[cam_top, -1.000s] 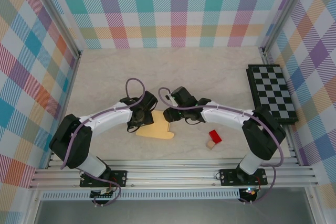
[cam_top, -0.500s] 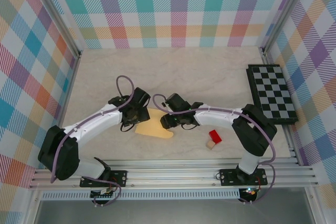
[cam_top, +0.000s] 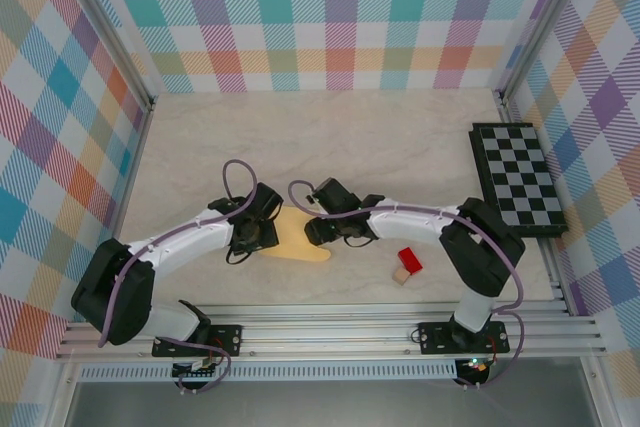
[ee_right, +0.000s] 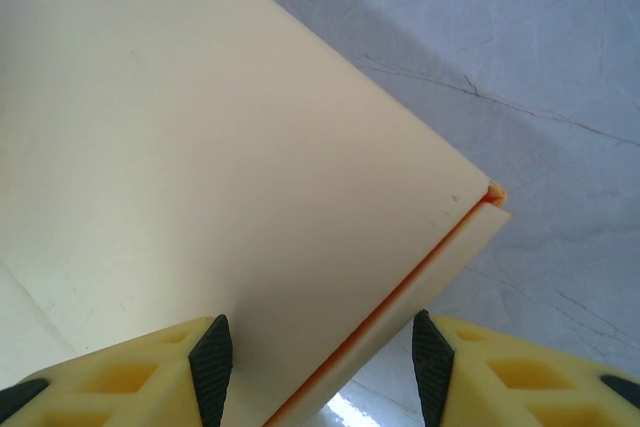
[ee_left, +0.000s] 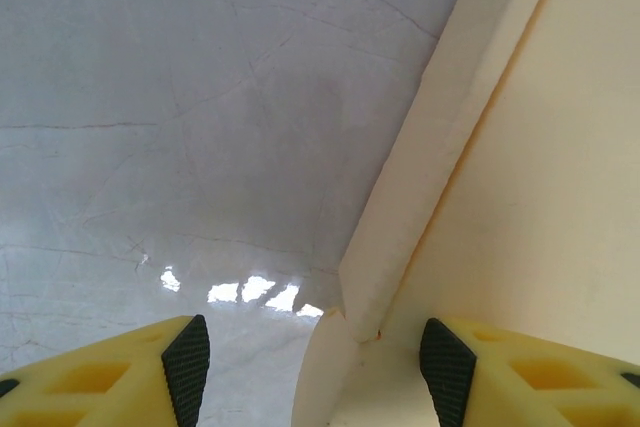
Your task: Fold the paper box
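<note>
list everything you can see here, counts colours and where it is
paper box: 1, pale orange-yellow, lying on the table near the front middle, between the two grippers
red block: 1, red, front right of the table
tan cube: 1, tan, beside the red block on its near side
checkered board: 1, black and white, right edge of the table
table: 1, pale marble look
walls: 3, multicolour plaid, left, back and right
left gripper: 1, yellow fingers with black pads, open, astride a flap edge of the paper box
right gripper: 1, yellow fingers with black pads, open, astride a folded edge of the paper box
</note>
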Robot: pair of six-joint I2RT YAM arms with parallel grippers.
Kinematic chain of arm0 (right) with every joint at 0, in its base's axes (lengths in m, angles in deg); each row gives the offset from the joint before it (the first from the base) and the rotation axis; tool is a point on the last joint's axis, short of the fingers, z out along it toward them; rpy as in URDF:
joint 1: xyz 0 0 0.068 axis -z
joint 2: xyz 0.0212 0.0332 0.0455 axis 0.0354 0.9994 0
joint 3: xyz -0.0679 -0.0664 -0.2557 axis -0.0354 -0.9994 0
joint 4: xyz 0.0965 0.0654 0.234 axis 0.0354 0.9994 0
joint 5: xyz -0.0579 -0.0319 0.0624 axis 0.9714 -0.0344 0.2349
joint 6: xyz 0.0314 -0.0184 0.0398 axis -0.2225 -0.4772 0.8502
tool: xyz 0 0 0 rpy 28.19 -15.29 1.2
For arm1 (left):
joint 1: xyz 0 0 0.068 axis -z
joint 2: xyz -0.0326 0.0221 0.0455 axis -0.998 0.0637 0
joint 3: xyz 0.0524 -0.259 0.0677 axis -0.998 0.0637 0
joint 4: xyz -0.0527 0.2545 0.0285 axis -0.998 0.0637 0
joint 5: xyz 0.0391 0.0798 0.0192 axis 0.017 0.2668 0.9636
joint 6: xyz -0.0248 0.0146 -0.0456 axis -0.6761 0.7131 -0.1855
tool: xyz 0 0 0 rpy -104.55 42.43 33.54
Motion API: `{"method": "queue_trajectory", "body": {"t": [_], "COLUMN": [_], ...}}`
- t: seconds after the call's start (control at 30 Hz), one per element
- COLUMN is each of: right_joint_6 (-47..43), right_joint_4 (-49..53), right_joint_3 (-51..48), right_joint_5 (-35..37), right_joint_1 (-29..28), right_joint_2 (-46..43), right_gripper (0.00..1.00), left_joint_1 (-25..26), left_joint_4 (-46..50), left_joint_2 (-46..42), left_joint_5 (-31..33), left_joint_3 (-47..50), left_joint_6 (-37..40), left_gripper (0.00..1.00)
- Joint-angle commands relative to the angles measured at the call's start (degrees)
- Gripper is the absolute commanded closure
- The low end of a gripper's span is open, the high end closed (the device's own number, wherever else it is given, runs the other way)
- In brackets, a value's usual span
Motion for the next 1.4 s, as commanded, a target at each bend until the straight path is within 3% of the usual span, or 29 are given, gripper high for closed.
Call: {"method": "queue_trajectory", "body": {"t": [0.0, 0.2, 0.43, 0.63, 0.67, 0.7, 0.73, 0.9, 1.03, 1.07, 1.1, 1.17, 1.27, 1.37], "right_joint_6": [-2.82, -7.42, -11.95, -10.53, -9.71, -9.06, -8.45, -7.56, 4.69, 4.14, 3.08, 2.41, 5.13, 10.31], "right_joint_4": [3.12, 0.66, 2.75, 7.61, 9.53, 11.19, 12.77, 17.88, 28.67, 30.92, 31.76, 31.92, 27.84, 22.65], "right_joint_3": [1.61, 4.47, 14.9, 20.04, 20.53, 20.69, 20.53, 18.57, 21.64, 22.65, 22.87, 21.4, 15.91, 11.05], "right_joint_5": [0.83, -4.56, -9.04, -5.6, -4.14, -2.99, -1.28, 8.57, 24.43, 23.88, 22.9, 16.61, 4.05, -4.08], "right_joint_1": [1.08, 7.25, 14.38, 15.74, 15.74, 15.74, 15.74, 15.9, 16.86, 17.31, 17.32, 17.2, 17.2, 17.19], "right_joint_2": [3.43, 6.35, 11.63, 7.35, 5.64, 3.86, 1.61, -9.21, -11.8, -11.34, -10.86, -10.25, -11.15, -11.83], "right_gripper": [0.46, 0.46, 0.46, 0.44, 0.41, 0.04, 0.0, 0.0, 0.0, 0.0, 0.06, 0.26, 0.32, 0.38], "left_joint_1": [-0.88, -1.28, -1.92, -2.57, -2.51, -2.55, -2.62, -2.72, -2.9, -2.91, -2.91, -2.91, -2.91, -2.95], "left_joint_4": [-1.05, -1.76, -3.39, -3.07, -3.14, -3.26, -3.24, -3.85, -4.19, -4.38, -4.59, -5.21, -5.66, -5.62], "left_joint_2": [4.2, 7.29, 14.07, 17.64, 17.85, 18.02, 18.3, 18.83, 19.09, 19.11, 19.03, 18.82, 18.73, 18.5], "left_joint_5": [-0.52, 0.06, -1.7, -2.72, -2.86, -3.01, -3.17, -3.74, -4.07, -4.38, -4.77, -6.23, -8.14, -8.63], "left_joint_3": [1.42, -0.55, -6.92, -11.34, -11.45, -11.46, -11.44, -10.99, -10.85, -10.84, -10.82, -10.8, -11.17, -11.17], "left_joint_6": [0.2, 0.48, 0.36, 0.1, -0.03, -0.04, -0.02, -0.01, -0.34, -0.67, -0.98, -1.76, -3.06, -3.55], "left_gripper": [0.39, 0.38, 0.38, 0.38, 0.38, 0.38, 0.38, 0.38, 0.42, 0.43, 0.43, 0.44, 0.44, 0.44]}}
